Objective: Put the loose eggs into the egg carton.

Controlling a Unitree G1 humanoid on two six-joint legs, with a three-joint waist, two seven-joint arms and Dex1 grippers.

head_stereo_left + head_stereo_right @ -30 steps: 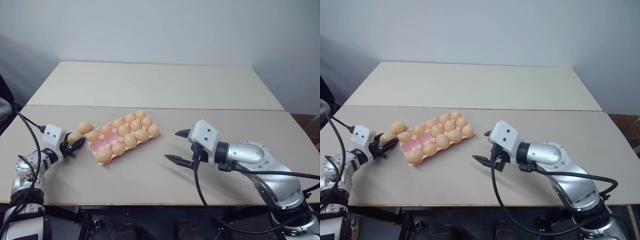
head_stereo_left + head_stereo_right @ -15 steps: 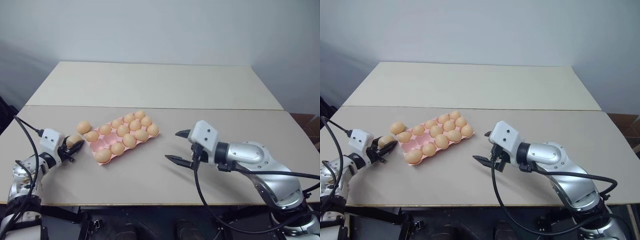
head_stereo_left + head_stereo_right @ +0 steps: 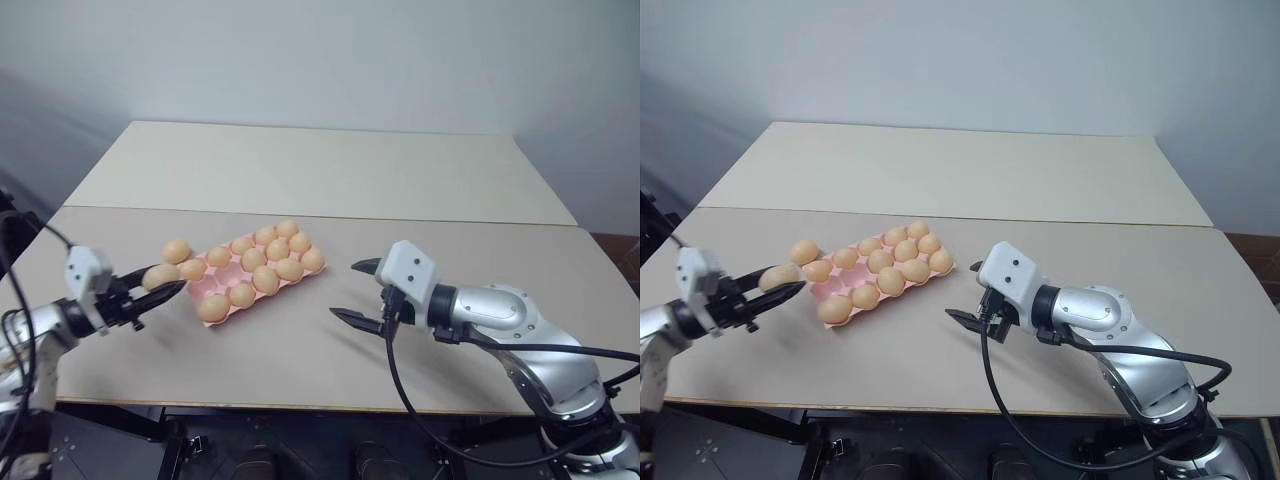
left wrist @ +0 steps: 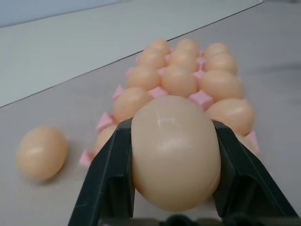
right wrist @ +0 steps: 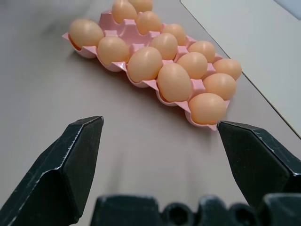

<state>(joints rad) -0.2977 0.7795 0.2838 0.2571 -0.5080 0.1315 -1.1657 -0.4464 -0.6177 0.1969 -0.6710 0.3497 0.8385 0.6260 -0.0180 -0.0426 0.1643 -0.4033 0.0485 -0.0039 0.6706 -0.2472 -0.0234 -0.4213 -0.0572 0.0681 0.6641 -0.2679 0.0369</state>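
1. Now, the left gripper [image 3: 158,287] was clamped on one of the loose eggs [image 4: 175,151], a black finger on either side of it, and held it off the worktop [image 3: 300,340].
2. Change noted: a second earlier that gripper sat low at the worktop surface beside the near end of the egg carton [image 3: 215,293]; it had since risen and swung toward the carton with the egg in its grip. Pickup judged complete; transport under way.
3. The carton lay just ahead of the left gripper's tips, most cups filled. Bare pink cups showed at the end nearest the gripper; judged the likely drop site.
4. A second loose egg [image 3: 177,250] rested on the worktop, beyond the gripper and touching or just beside the carton's far corner. Still to be collected.
5. The right gripper [image 3: 362,292] hovered over the worktop with jaws wide apart and nothing between them; unchanged over the interval. The carton lay ahead of it, well apart.
6. Next step, by judgement: lower the held egg into an empty cup.
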